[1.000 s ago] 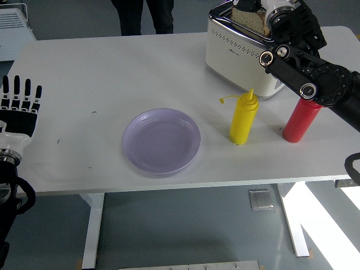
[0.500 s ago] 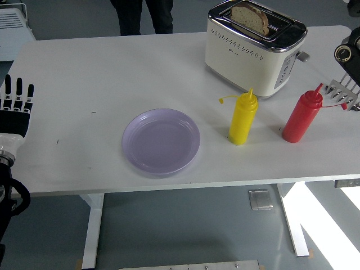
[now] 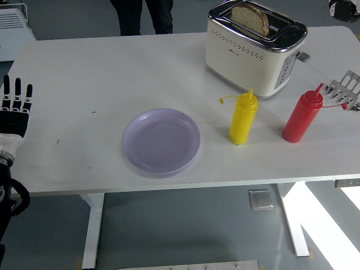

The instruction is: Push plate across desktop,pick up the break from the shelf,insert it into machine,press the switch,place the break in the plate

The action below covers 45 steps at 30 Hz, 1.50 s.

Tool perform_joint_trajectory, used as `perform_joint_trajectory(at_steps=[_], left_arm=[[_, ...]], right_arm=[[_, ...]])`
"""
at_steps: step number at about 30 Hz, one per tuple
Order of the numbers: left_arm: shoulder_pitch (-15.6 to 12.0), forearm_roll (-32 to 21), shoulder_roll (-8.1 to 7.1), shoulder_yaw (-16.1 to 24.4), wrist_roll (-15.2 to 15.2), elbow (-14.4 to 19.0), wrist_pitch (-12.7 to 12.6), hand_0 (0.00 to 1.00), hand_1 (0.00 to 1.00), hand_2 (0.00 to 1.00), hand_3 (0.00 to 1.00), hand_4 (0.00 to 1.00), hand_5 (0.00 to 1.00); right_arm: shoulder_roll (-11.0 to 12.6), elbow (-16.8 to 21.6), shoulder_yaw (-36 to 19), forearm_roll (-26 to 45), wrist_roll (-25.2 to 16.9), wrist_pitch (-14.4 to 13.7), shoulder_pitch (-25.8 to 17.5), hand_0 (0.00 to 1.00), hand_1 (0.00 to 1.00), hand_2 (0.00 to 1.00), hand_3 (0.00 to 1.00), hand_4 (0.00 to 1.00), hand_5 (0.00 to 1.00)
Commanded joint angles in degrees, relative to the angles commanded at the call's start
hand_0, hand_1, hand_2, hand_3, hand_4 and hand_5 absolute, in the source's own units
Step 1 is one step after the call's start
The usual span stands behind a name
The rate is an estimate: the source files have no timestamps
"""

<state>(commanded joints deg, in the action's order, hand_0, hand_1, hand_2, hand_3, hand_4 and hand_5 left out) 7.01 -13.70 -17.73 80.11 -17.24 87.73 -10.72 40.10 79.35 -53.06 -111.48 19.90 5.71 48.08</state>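
Observation:
A slice of bread [image 3: 250, 18] stands in the slot of the cream toaster [image 3: 253, 53] at the back right of the table. The toaster's lever [image 3: 302, 55] sticks out on its right side. A lilac plate [image 3: 161, 142] lies empty near the table's front middle. My left hand [image 3: 16, 107] rests at the left edge, fingers straight and spread, holding nothing. Only a small piece of my right arm [image 3: 344, 8] shows in the top right corner, well clear of the toaster. The metal bread shelf [image 3: 346, 91] pokes in at the right edge.
A yellow squeeze bottle [image 3: 243, 119] and a red one [image 3: 302, 118] stand in front of the toaster, to the right of the plate. A person's legs [image 3: 143, 14] show beyond the table's far edge. A white unit [image 3: 14, 25] sits at the top left.
My right arm has let go of the bread in the toaster slot and pulled back up and to the right, almost out of the picture. The left hand has shifted slightly left.

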Motion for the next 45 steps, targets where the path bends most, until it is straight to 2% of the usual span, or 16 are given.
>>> perform_joint_trajectory(at_steps=[9,20,32,45], left_arm=[[0.0,0.1,0.06,0.2,0.0,0.0,-0.1,0.818,0.734,0.694,0.672,0.696,0.998],[0.1,0.2,0.19,-0.2,-0.2,-0.1,-0.2,0.818,0.733,0.694,0.672,0.696,0.998],[0.2,0.2,0.18,-0.3,-0.3,-0.2,-0.3,0.818,0.733,0.695,0.672,0.693,0.998],[0.1,0.1,0.25,-0.6,-0.3,-0.3,-0.3,0.819,0.733,0.694,0.673,0.692,0.998]], right_arm=[[0.6,-2.5,2.0,0.3,-0.5,0.1,-2.4,0.408,0.346,0.636,0.54,0.091,0.002],[-2.5,-8.1,7.1,3.4,-2.3,-2.3,-2.1,0.411,0.344,0.637,0.538,0.105,0.002],[-4.7,-14.1,11.0,5.4,-4.4,-4.9,-1.0,0.409,0.345,0.632,0.532,0.12,0.002],[-6.3,-15.2,13.4,6.5,-5.3,-6.6,-0.6,0.411,0.344,0.631,0.53,0.127,0.002]])
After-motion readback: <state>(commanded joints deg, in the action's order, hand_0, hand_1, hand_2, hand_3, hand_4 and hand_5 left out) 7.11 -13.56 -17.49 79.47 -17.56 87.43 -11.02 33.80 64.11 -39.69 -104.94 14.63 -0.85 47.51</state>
